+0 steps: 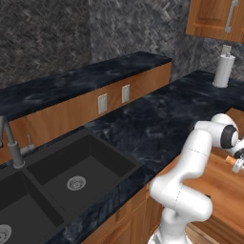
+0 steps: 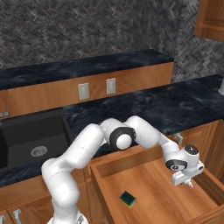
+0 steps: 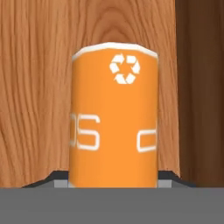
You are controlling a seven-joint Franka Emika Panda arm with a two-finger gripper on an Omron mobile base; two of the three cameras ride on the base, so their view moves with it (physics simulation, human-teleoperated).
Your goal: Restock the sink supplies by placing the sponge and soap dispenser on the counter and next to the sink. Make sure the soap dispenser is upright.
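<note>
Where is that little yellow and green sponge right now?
The sponge lies on the wooden floor of the open drawer below the counter, in the right base view's lower middle, apart from the robot's hand.

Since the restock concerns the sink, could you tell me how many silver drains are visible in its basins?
2. One drain sits in the right basin of the sink; the other drain is in the left basin, cut off at the picture's edge.
</note>
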